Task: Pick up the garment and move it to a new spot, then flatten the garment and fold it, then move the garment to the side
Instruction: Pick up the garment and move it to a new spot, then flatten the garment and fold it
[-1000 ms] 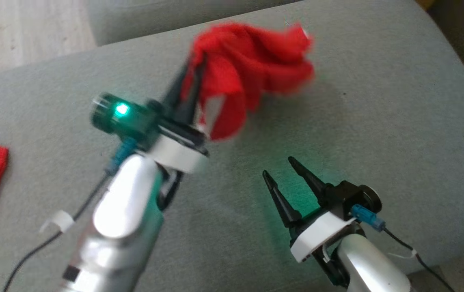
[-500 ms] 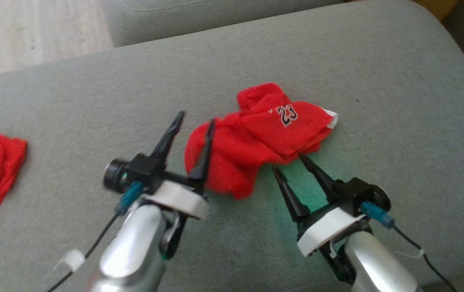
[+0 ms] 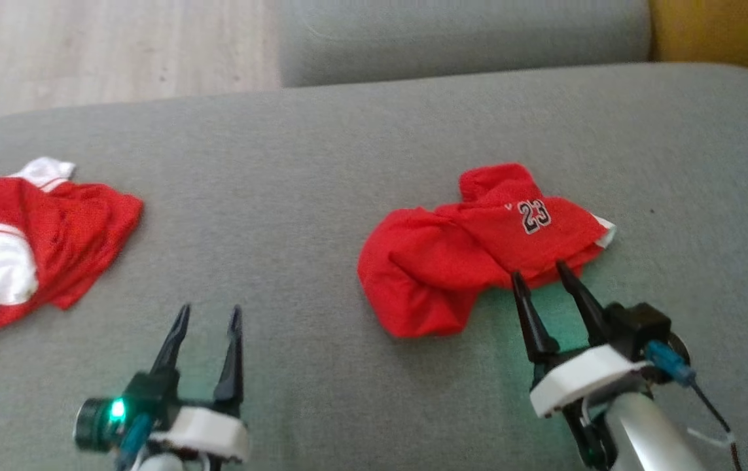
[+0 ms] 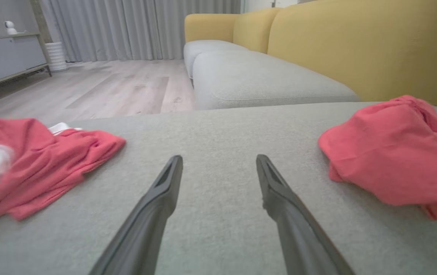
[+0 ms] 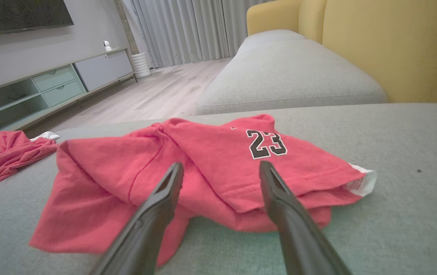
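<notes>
The other garment point(image 3: 72, 222) runs off the left edge in the head view, so its full shape is anyone's guess; same deal in the left wrist view. There the garment point(image 4: 390, 152) with the 23 gets chopped by the right edge too. It's bunched up, so the layers underneath are hidden. The right gripper point(image 3: 538, 270) has its tips over the near hem, can't tell if they touch. The left gripper point(image 3: 210, 308) is blurry at the base and cut off at the bottom. Tiny dark speck point(image 3: 652, 210) on the sofa point(image 3: 321, 163), too small to call.
</notes>
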